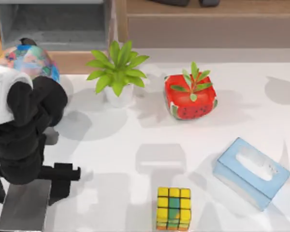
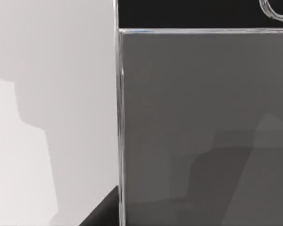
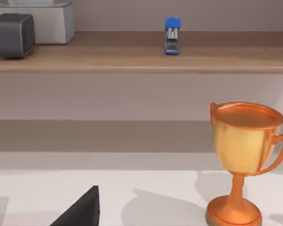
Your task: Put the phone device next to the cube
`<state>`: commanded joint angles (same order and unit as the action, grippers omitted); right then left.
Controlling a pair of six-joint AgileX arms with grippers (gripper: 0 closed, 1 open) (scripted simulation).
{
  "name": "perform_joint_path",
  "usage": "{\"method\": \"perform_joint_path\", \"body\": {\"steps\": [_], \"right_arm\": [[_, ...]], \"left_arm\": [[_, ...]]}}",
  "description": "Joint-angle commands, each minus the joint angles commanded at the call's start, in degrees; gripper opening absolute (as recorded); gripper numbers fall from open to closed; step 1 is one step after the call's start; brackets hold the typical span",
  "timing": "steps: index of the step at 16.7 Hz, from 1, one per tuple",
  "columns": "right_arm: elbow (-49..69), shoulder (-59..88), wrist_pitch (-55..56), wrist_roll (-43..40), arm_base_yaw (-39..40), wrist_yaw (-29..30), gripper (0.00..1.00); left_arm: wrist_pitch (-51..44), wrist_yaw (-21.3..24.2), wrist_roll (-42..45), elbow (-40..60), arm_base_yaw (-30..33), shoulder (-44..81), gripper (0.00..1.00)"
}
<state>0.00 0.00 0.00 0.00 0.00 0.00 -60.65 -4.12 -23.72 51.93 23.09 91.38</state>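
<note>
The phone device (image 1: 23, 209), a flat grey slab, is at the table's front left corner. My left gripper (image 1: 26, 187) hangs over the slab's far end, one finger on each long side, shut on the phone device. In the left wrist view the phone device (image 2: 203, 132) looms close, and a dark fingertip (image 2: 101, 214) meets its edge. I cannot tell whether the slab rests on the table or is raised. The cube (image 1: 173, 208), mostly yellow with green squares, stands at the front centre, well to the right of the phone. My right arm stays parked.
A pale blue tissue box (image 1: 251, 172) lies right of the cube. At the back stand a leafy plant in a white pot (image 1: 118, 77), a red watermelon planter (image 1: 190, 96) and a colourful globe (image 1: 31, 60). The right wrist view faces a bronze trophy (image 3: 243, 155) and a shelf.
</note>
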Motion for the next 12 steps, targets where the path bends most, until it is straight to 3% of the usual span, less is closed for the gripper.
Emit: {"method": "perform_joint_path", "body": {"steps": [6,12], "right_arm": [[0.0,0.0,0.0,0.0,0.0,0.0,1.00],[0.0,0.0,0.0,0.0,0.0,0.0,1.00]], "left_arm": [[-1.6,3.8,-10.1,-1.0,11.2,-0.1,0.00],[0.2,4.1,-15.9,3.5,17.6,-0.4,0.00]]}}
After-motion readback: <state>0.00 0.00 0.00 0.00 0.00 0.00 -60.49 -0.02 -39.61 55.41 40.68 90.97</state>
